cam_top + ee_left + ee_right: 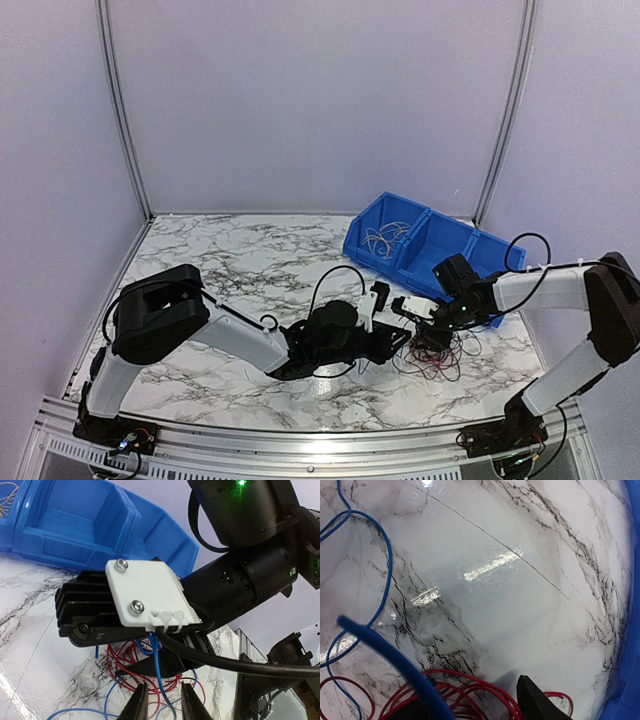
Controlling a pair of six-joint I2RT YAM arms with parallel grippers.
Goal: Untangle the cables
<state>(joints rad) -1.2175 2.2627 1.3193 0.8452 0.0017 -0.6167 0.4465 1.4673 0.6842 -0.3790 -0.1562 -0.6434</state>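
The cables are a tangle of thin red and blue wires on the marble table, front right. My right gripper hangs low over the tangle. In the right wrist view its fingers stand apart over red loops, and a blurred blue wire crosses close in front. My left gripper reaches in from the left, right beside the right gripper. In the left wrist view its jaws are open with a blue wire running between them, just under the right gripper's body.
A blue bin with several compartments stands behind the tangle at the back right; its left compartment holds pale tan wires. It also shows in the left wrist view. The two arms are very close together above the wires.
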